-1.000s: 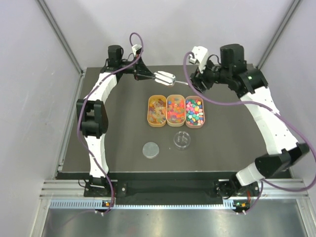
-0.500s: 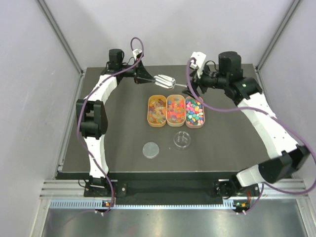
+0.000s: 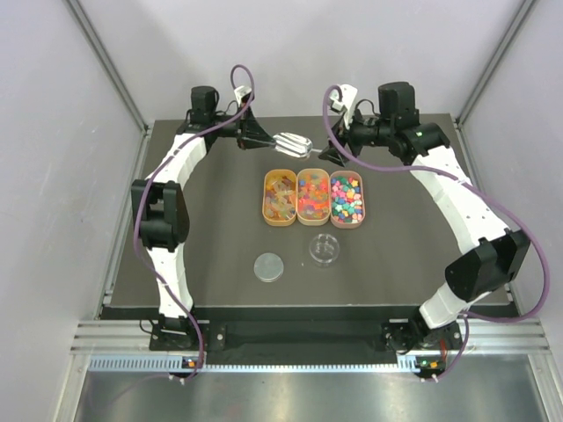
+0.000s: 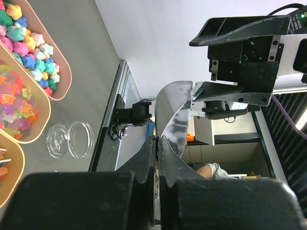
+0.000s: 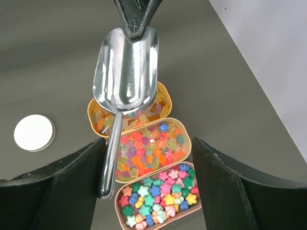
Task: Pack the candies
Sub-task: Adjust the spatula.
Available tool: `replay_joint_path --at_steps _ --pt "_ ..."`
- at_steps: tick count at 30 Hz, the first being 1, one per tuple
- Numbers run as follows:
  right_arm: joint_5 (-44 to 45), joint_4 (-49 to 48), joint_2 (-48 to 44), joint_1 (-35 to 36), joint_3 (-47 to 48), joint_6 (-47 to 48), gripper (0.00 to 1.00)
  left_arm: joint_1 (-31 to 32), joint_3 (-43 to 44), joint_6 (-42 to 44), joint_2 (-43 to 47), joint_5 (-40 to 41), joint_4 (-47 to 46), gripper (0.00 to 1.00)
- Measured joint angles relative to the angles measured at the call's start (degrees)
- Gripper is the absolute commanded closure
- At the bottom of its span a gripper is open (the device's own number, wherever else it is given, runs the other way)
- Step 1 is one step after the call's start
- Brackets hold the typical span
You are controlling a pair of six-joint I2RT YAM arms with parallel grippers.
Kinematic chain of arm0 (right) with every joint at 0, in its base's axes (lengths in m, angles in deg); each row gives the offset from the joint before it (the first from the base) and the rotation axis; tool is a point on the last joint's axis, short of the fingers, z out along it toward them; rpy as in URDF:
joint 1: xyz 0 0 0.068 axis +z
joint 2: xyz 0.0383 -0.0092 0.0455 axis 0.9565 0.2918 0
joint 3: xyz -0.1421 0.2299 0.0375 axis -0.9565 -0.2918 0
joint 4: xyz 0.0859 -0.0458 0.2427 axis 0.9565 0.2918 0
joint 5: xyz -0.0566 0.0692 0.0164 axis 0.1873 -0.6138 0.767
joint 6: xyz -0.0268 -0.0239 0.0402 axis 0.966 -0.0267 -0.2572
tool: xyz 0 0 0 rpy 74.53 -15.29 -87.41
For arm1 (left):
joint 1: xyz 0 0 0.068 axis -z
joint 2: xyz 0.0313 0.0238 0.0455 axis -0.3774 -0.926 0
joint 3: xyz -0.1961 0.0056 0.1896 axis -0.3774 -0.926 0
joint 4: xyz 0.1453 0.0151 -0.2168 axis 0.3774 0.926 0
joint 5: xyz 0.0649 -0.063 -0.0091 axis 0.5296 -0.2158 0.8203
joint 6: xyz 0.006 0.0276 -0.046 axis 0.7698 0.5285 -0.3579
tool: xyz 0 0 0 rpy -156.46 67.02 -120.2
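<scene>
The candies fill three oval trays: amber gummies [image 5: 151, 109], translucent stars [image 5: 151, 148] and opaque pastel stars [image 5: 158, 201]; from above they sit mid-table [image 3: 313, 195]. A metal scoop [image 5: 127, 72] hangs over the trays with its handle [image 5: 110, 155] pointing toward my right wrist. My left gripper [image 4: 158, 139] is shut on the scoop's bowl rim [image 4: 175, 115], seen from above at the table's back [image 3: 271, 140]. My right gripper [image 5: 146, 148] is open; the handle lies between its fingers, close to the left finger [image 5: 57, 187]. From above, my right gripper [image 3: 331, 155] is at the handle's end.
A small clear round dish [image 3: 325, 249] stands in front of the trays, its lid [image 3: 269, 266] lying to the left of it. The orange tray rims [image 3: 265, 198] form a tight row. Pale walls enclose the table on three sides.
My right gripper has swung left and lowered to the scoop's handle, its jaws wider but now closing. My left gripper has kept hold of the scoop, which shifted only slightly.
</scene>
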Motion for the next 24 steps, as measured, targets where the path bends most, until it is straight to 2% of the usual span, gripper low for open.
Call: replay_joint_path --at_steps 17,24 --pt "-4.9 0.3 3.3 0.1 1.2 -1.4 0.45 0.0 -0.9 0.0 0.0 0.1 0.0 1.0" --pt "-5.8 1.2 4.8 0.2 3.4 -1.5 0.59 -0.1 -0.9 -0.2 0.0 0.6 0.0 1.0"
